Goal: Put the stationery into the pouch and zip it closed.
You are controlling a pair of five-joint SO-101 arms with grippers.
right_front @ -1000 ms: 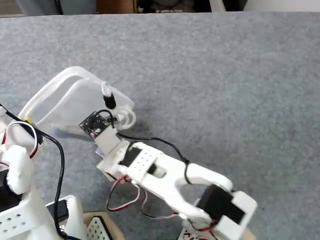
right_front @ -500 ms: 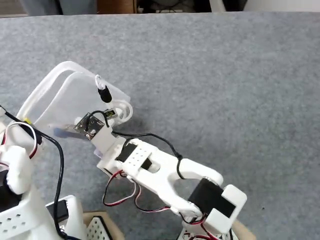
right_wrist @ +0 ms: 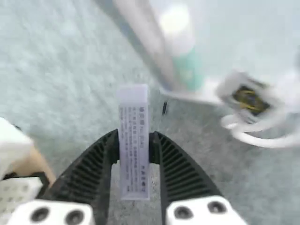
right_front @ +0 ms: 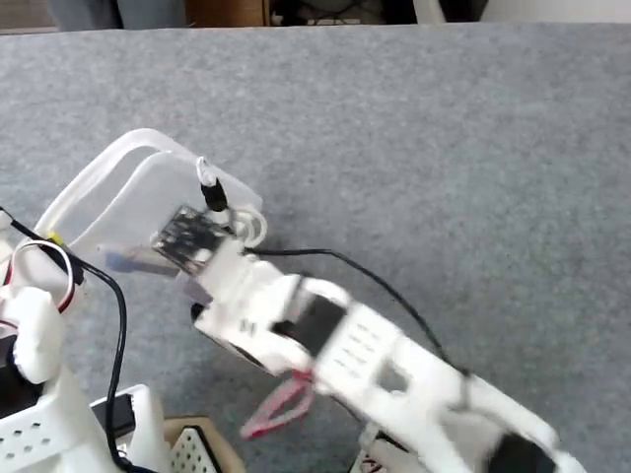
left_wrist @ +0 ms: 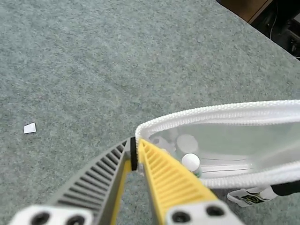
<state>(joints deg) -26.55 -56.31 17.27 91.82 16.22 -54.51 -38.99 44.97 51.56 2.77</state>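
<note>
Table cover (right_front: 444,148): grey felt-like cloth, matt, faintly nubbly.
Pouch (right_front: 128,192): clear soft plastic, glossy, with white woven zip tape (left_wrist: 211,111) at the rim.
Left gripper (left_wrist: 133,153): ribbed hard plastic, yellow and grey, matt.
Right gripper (right_wrist: 134,137): ribbed black plastic, matt.
Eraser (right_wrist: 134,117), frame centre: smooth white printed sleeve.

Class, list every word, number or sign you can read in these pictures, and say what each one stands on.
Eraser in the right gripper: several rows of small dark print, too blurred to read.
White tag beside the pouch: a black and yellow mark, too blurred to read.
No other text is legible.
</note>
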